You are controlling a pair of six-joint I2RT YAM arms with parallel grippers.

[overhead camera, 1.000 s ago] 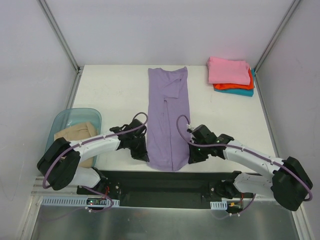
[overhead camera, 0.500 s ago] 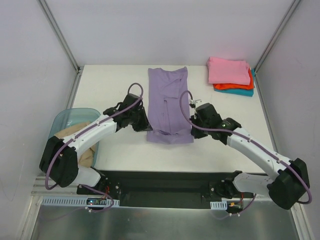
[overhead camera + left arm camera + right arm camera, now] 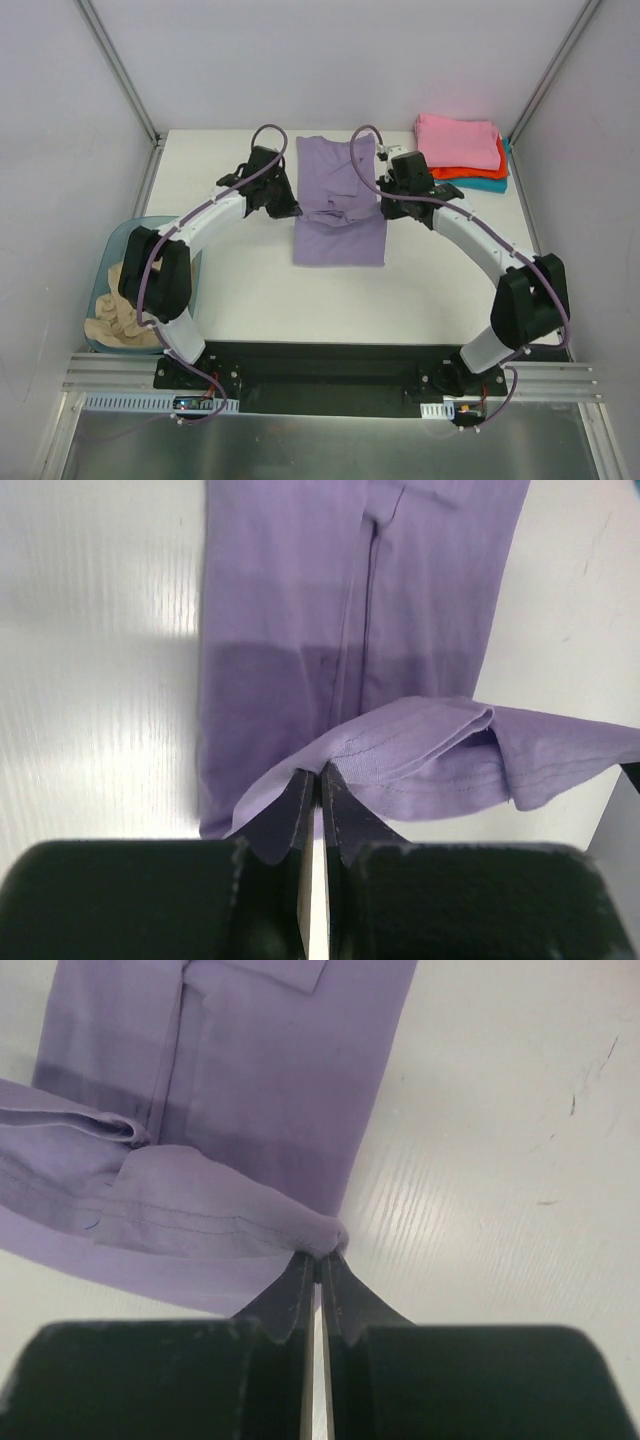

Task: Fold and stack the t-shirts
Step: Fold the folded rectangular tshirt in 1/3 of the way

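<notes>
The lavender t-shirt (image 3: 338,200) lies in a long narrow strip at the table's middle, its near hem lifted and doubled back over the rest. My left gripper (image 3: 291,209) is shut on the hem's left corner (image 3: 318,768). My right gripper (image 3: 383,208) is shut on the hem's right corner (image 3: 322,1243). Both hold the hem a little above the lower layer (image 3: 300,630), which also shows in the right wrist view (image 3: 250,1070). Pink (image 3: 458,140), orange-red (image 3: 470,172) and teal (image 3: 482,184) shirts sit folded in a stack at the back right. The tan shirt (image 3: 120,318) lies crumpled in the bin.
A translucent pale-blue bin (image 3: 110,250) stands off the table's left edge. Metal frame posts (image 3: 120,70) rise at the table's back corners. The arm bases sit on a black rail (image 3: 320,375) at the near edge.
Both grippers have carried the lavender shirt's near hem from the table's front edge toward the back, doubling the shirt over itself. The arms have stretched out far.
</notes>
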